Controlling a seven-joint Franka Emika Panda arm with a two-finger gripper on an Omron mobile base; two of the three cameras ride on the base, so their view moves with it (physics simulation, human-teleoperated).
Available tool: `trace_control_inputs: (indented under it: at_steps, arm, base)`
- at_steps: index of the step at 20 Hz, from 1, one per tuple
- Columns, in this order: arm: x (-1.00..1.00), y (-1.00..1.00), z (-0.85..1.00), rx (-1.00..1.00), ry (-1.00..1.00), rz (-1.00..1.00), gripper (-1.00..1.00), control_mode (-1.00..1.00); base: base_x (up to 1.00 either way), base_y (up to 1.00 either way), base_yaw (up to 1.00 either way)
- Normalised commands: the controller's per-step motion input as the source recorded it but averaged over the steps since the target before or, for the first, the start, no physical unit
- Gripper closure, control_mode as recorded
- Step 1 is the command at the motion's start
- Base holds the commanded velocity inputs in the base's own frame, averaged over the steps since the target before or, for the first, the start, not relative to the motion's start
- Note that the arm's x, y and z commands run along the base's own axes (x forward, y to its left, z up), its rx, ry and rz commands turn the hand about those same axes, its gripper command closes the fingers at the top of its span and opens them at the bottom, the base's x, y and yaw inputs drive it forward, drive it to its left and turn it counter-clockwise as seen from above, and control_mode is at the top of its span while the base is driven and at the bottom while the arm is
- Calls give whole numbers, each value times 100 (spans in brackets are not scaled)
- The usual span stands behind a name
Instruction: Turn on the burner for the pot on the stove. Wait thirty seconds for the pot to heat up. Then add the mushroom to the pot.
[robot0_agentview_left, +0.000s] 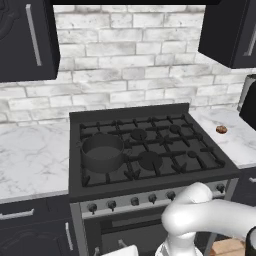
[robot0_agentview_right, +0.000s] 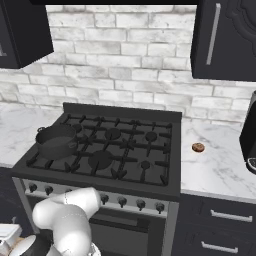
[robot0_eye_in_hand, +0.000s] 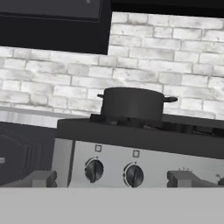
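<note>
Black cast-iron grates cover the stove (robot0_agentview_left: 150, 145), seen from the left base camera. The dark grey pot (robot0_agentview_left: 102, 152) sits on the front-left burner, its rim level. The mushroom (robot0_agentview_left: 221, 129) lies on the marble bench (robot0_agentview_left: 30, 160) to the right of the stove, well apart from the pot. A row of knobs (robot0_agentview_left: 135, 201) lines the silvery front strip, with the white arm (robot0_agentview_left: 200, 215) bent low in front of it.

Right base camera: the pot (robot0_agentview_right: 56, 141) stands at the stove's (robot0_agentview_right: 115, 150) left front corner; the mushroom (robot0_agentview_right: 198, 147) rests on the bench (robot0_agentview_right: 215, 165) just right of the stove.

Hand camera: the tool (robot0_eye_in_hand: 111, 179) faces the stove front at knob height, its 2 fingertips (robot0_eye_in_hand: 41, 178) spread wide, gripping nothing. 2 knobs (robot0_eye_in_hand: 113, 173) show between them. The pot (robot0_eye_in_hand: 133, 103) stands above on the grate, before the white brick wall (robot0_eye_in_hand: 175, 57).
</note>
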Motion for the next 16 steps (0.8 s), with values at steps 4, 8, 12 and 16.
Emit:
trace_control_inputs:
  at_steps: [4,8,12,16]
  arm:
    - [21,8,-12,0,0,-5,-100,-100]
    - [21,36,-8,0,0,-2,-100,-100]
    - [17,38,-14,0,0,0,-100,-100]
    - [4,4,-21,7,0,-2,-100,-100]
  base:
    - [0,0,0]
    - [0,0,0]
    - [0,0,0]
    - [0,0,0]
